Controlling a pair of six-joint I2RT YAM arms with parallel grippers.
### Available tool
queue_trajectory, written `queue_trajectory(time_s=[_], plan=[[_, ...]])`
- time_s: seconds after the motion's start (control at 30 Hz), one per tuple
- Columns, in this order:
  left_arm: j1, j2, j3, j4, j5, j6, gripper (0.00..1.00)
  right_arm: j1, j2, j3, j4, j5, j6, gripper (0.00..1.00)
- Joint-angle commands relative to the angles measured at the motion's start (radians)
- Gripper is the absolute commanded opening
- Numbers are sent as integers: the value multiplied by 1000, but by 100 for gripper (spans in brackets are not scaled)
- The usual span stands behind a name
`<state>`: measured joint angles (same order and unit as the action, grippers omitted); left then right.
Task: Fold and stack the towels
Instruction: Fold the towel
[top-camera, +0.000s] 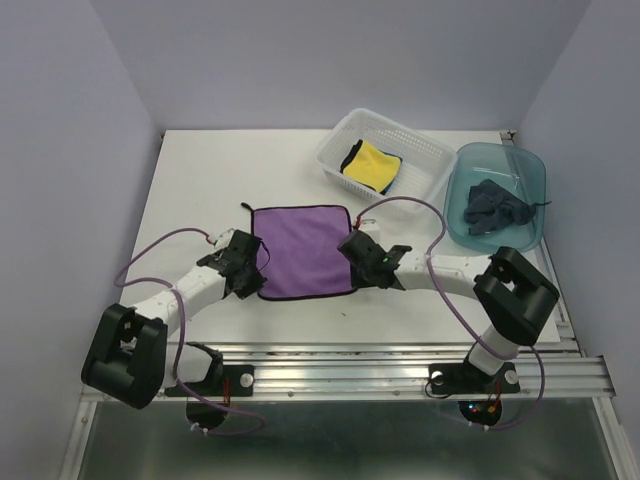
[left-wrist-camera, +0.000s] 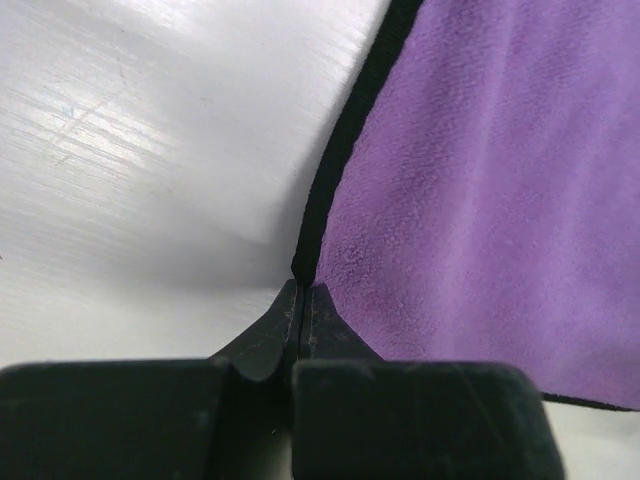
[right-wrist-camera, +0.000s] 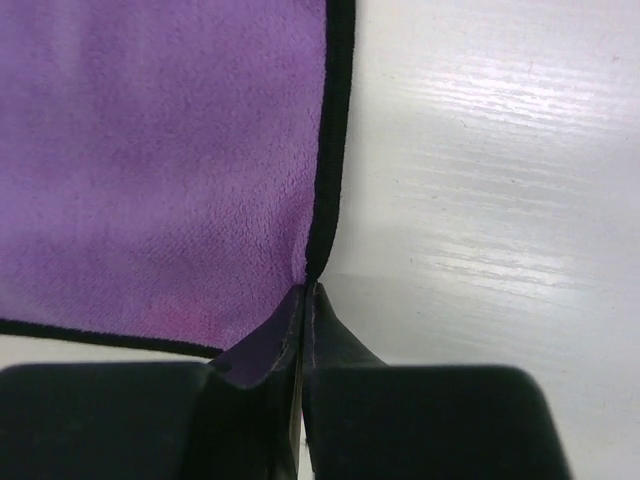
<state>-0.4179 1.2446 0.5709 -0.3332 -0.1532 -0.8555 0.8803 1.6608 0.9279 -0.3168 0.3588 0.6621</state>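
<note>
Black fingertips fill the bottom of both wrist views, and on each side the two fingers are pressed together with no gap I can see. On my left gripper (left-wrist-camera: 300, 290) the tips meet right on the black hem of the purple towel (top-camera: 303, 250), pinching its left edge just up from the near-left corner. My right gripper (right-wrist-camera: 303, 290) mirrors that, its tips closed on the hem of the right edge, just up from the near-right corner. From the top camera the towel lies between the two arms, spread open and nearly flat on the white table (top-camera: 200, 180) at mid-depth, roughly square, a little skewed, with a thin black border all round. Up close its surface is a soft, fine nap, smooth apart from a slight lift where each hem enters the fingers. Farther back and to the right, well apart from both grippers, a yellow towel (top-camera: 372, 165) sits folded in the white slotted basket (top-camera: 425, 150), and a dark slate blue towel (top-camera: 495, 207) lies crumpled in the teal bin (top-camera: 530, 170) just beside it.
</note>
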Motion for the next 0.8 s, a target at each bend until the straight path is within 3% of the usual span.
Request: queue_trajectory(time_s=[0.0, 0.17, 0.37, 0.47, 0.67, 0.77], plan=[[-5, -118, 10, -7, 30, 52, 0, 8, -142, -17, 105, -15, -54, 1], [-10, -365, 44, -23, 115, 91, 0, 9, -341, -64, 176, -134, -113, 1], [-13, -672, 124, -90, 303, 110, 0, 9, -654, -63, 85, -331, -89, 1], [-15, -773, 208, -130, 352, 107, 0, 9, -794, -38, 21, -353, -53, 1], [-15, -856, 267, -150, 371, 53, 0, 9, -929, -41, 4, -390, -19, 1], [-15, -829, 254, -145, 302, 23, 0, 9, -921, -52, -28, -237, 7, 1]])
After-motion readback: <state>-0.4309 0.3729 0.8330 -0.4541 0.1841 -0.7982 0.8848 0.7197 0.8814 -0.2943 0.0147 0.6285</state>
